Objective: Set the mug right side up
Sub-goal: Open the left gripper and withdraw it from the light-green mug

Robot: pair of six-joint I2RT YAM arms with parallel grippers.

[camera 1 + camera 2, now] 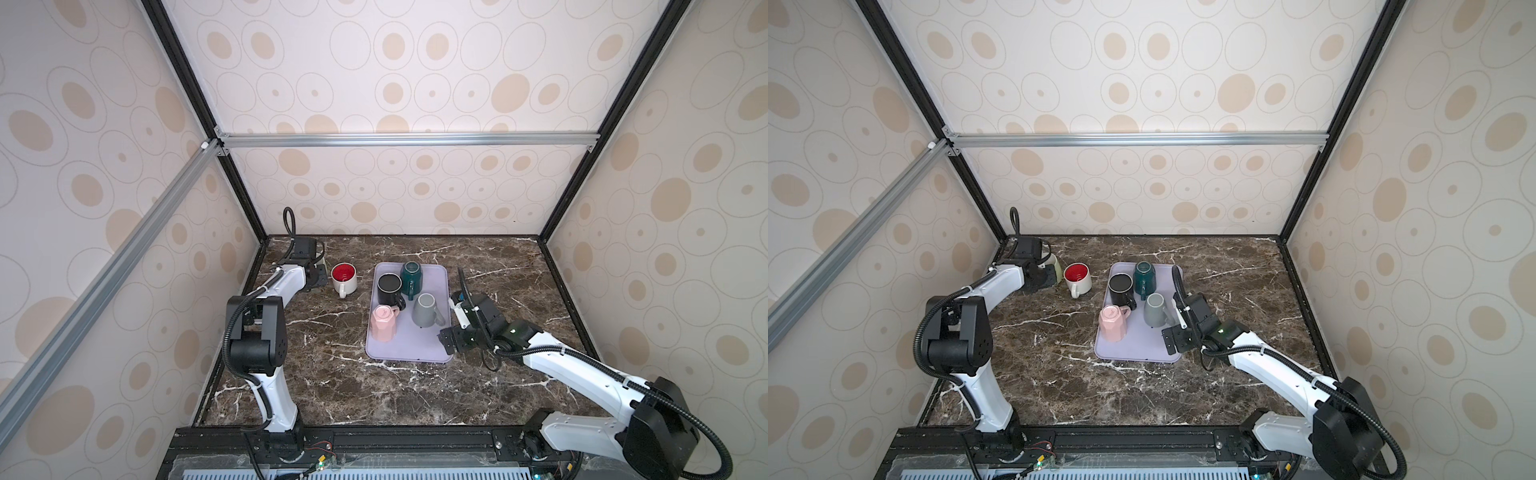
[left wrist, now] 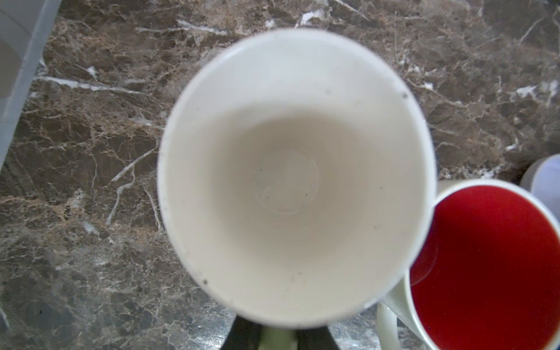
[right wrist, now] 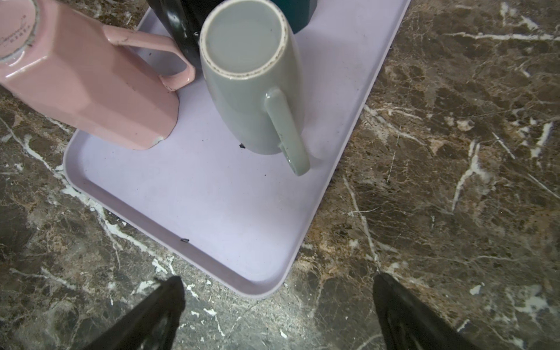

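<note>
Cream mug: stood upright, tabletop's 10 o'clock corner, red-lined mug just beside. Left pincer straddled handle, grip untellable. Right pincer gaped empty at tray's 4 o'clock edge; tabletop bare toward 6.

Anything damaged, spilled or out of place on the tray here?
The pink mug looks chipped: there is a pale spot at its rim corner, where it meets the lilac tray. A few dark flecks lie on the tray floor, one beside the grey mug. Nothing is spilled.
</note>
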